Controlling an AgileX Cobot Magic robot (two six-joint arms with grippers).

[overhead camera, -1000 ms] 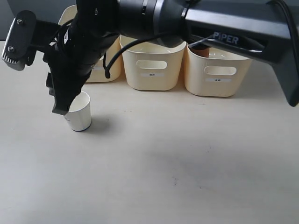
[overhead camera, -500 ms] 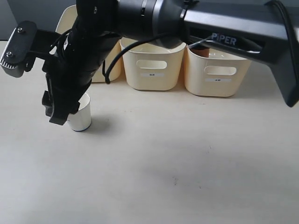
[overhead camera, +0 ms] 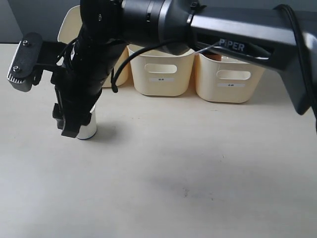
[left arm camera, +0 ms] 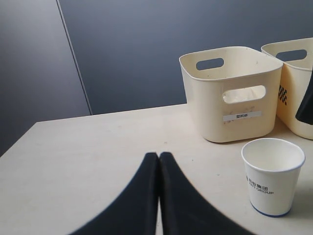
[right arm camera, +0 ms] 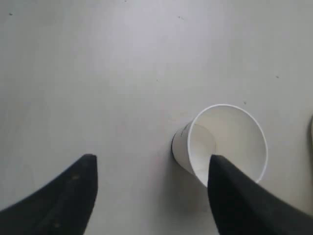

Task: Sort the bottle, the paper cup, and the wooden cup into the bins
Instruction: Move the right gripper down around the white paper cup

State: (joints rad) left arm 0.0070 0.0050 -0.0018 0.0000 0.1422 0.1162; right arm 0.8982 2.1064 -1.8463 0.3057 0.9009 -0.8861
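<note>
The white paper cup (overhead camera: 88,128) stands upright on the table at the left, in front of the bins. My right gripper (overhead camera: 74,130) reaches across from the right and hangs over it, open. In the right wrist view the paper cup (right arm camera: 227,142) has one finger (right arm camera: 234,196) over its mouth and the other finger (right arm camera: 73,191) well off to its side. My left gripper (left arm camera: 159,155) is shut on nothing, low over the table, with the paper cup (left arm camera: 271,176) off to its side. The bottle is out of view. A brown edge (overhead camera: 212,56) shows inside the right bin; I cannot tell what it is.
Three cream bins line the back: the left bin (overhead camera: 106,79) mostly behind the arm, the middle bin (overhead camera: 161,69), the right bin (overhead camera: 230,77). In the left wrist view, one bin (left arm camera: 230,93) stands just behind the cup and another bin (left arm camera: 293,98) beside it.
The right gripper has come down a little over the paper cup, but is still above its rim. The cup has not moved.
</note>
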